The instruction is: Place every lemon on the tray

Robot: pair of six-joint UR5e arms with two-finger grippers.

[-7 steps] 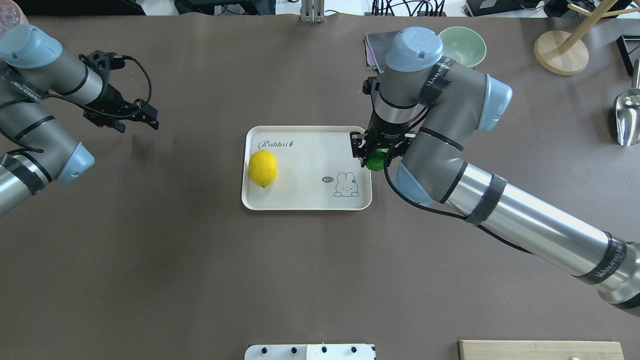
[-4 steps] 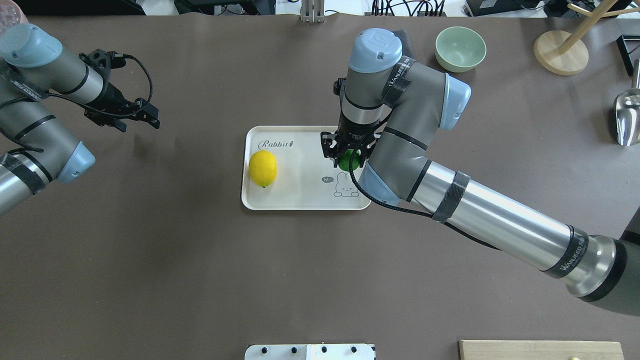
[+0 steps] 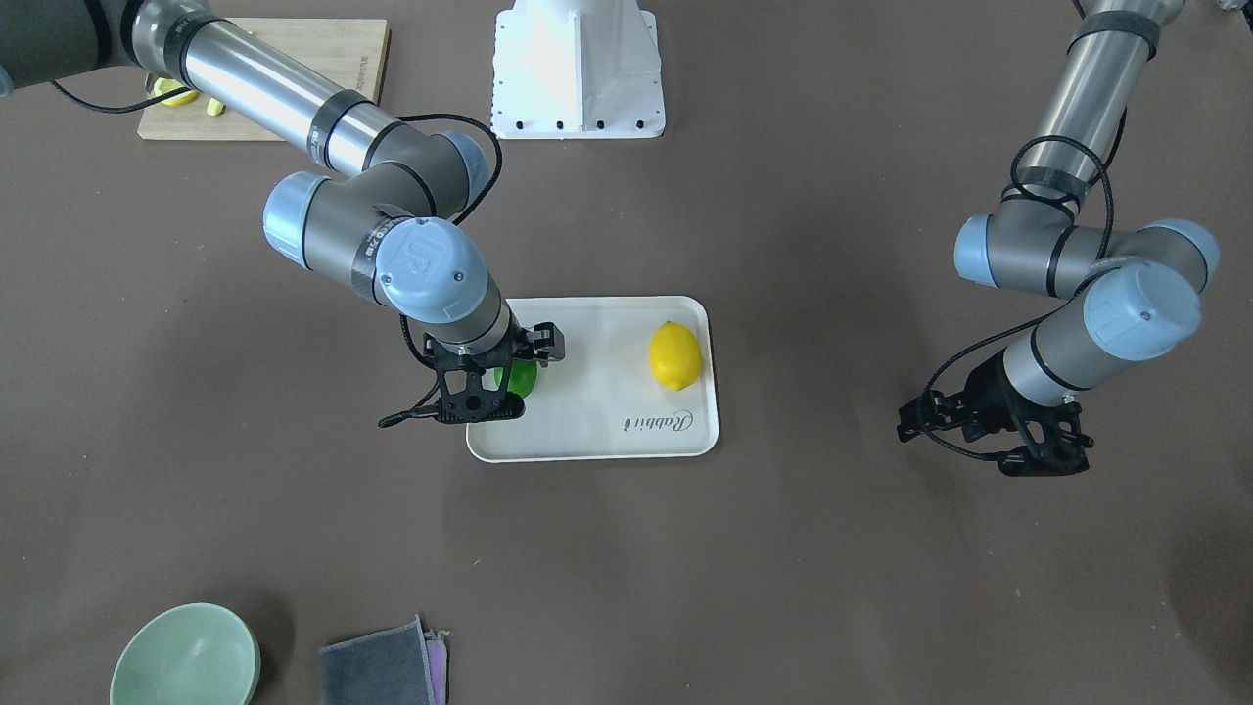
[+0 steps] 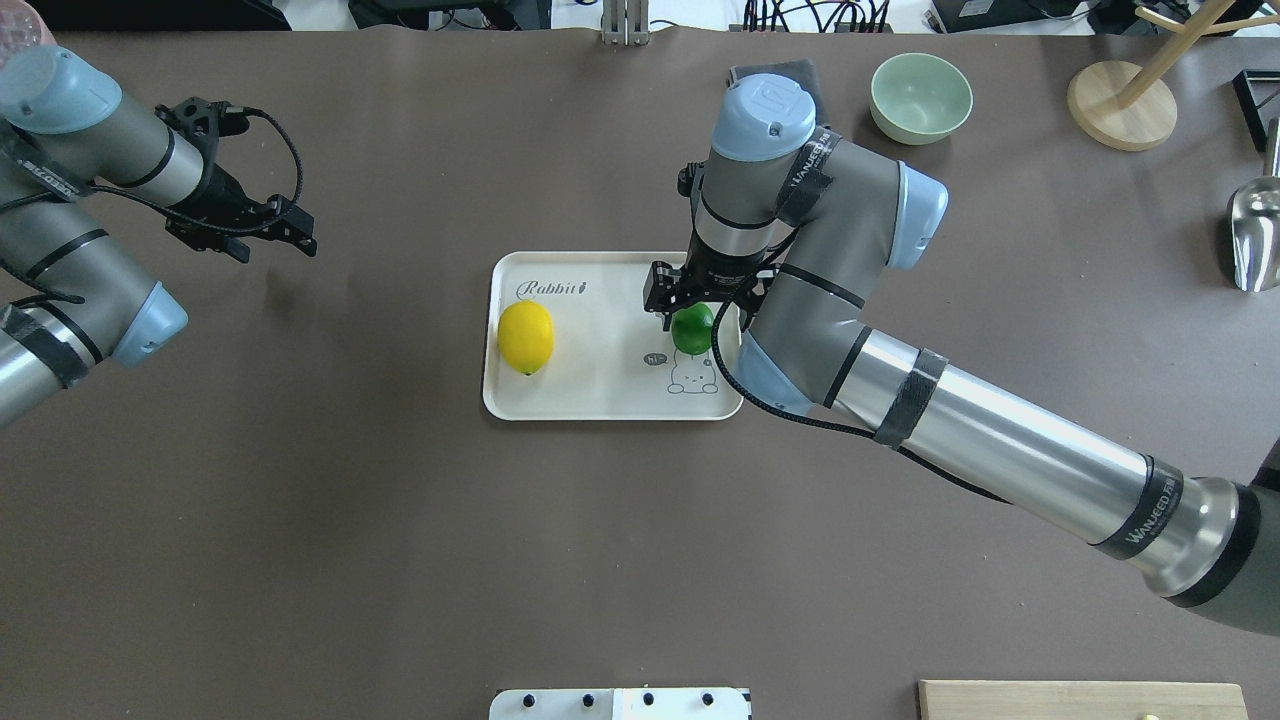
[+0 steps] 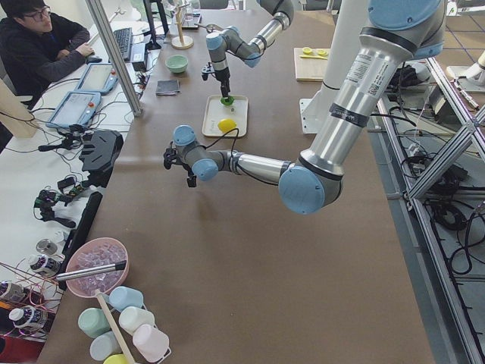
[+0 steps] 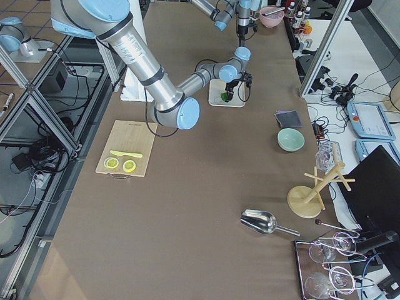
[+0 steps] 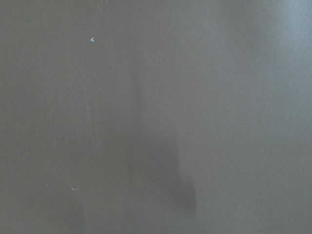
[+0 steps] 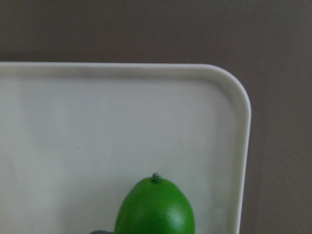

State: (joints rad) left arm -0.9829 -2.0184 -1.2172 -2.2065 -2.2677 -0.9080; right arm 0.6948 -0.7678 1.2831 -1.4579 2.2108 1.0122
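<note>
The off-white tray (image 4: 600, 385) lies mid-table. The yellow lemon (image 4: 526, 337) rests on its left part. The green lemon (image 4: 692, 330) lies on the tray's right part, over the rabbit drawing, and also shows in the right wrist view (image 8: 156, 207) and the front view (image 3: 519, 378). My right gripper (image 4: 697, 310) stands straight above the green lemon, its fingers open on either side of it. My left gripper (image 4: 278, 246) is open and empty above bare table, far left of the tray.
A green bowl (image 4: 920, 95) and a grey cloth (image 4: 790, 72) sit behind the right arm. A wooden stand (image 4: 1120, 105) and a metal scoop (image 4: 1255, 235) are at far right. A cutting board (image 3: 264, 78) with lemon slices lies near the robot's base.
My right gripper carried the green lemon leftward from the tray's right rim to over the tray. The lemon now sits lower and shows more beneath the fingers. The left arm has not moved.
</note>
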